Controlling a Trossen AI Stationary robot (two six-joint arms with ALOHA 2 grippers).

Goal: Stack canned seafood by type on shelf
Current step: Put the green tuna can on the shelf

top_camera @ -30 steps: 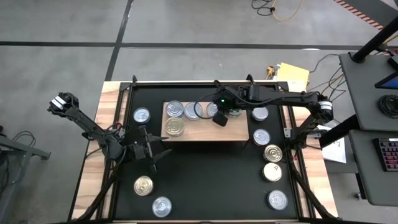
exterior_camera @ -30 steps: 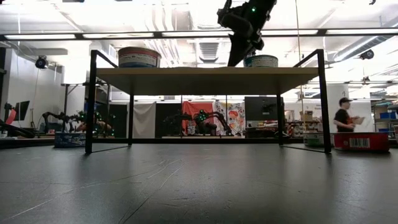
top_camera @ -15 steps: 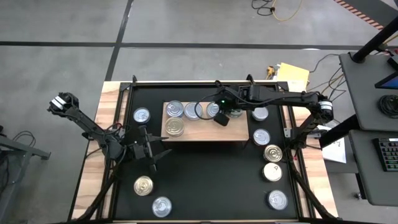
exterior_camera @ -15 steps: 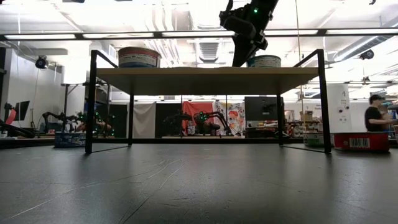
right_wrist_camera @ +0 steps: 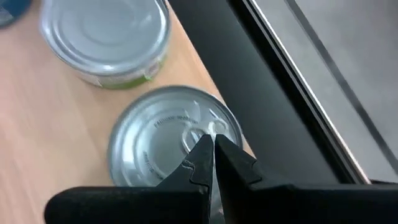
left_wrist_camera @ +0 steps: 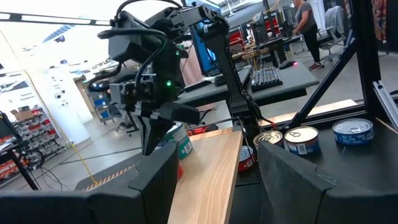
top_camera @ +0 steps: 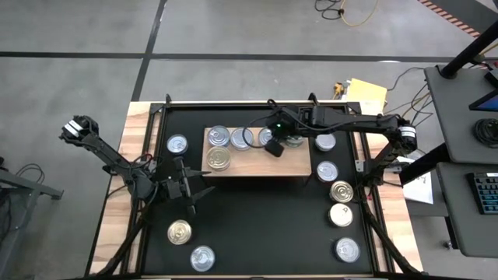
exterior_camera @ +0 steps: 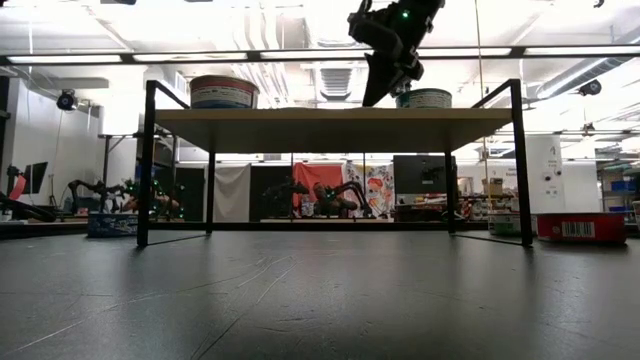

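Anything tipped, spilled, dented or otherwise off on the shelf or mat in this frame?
Nothing stands out. The cans on the shelf sit upright with lids up, as do the loose cans on the black mat. The right gripper, fingers shut, hovers over a silver can on the shelf; the left gripper waits over the mat.

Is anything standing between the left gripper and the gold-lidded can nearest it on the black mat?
Nothing visible: bare mat lies between the left gripper, open, and the gold-lidded can just in front of it.
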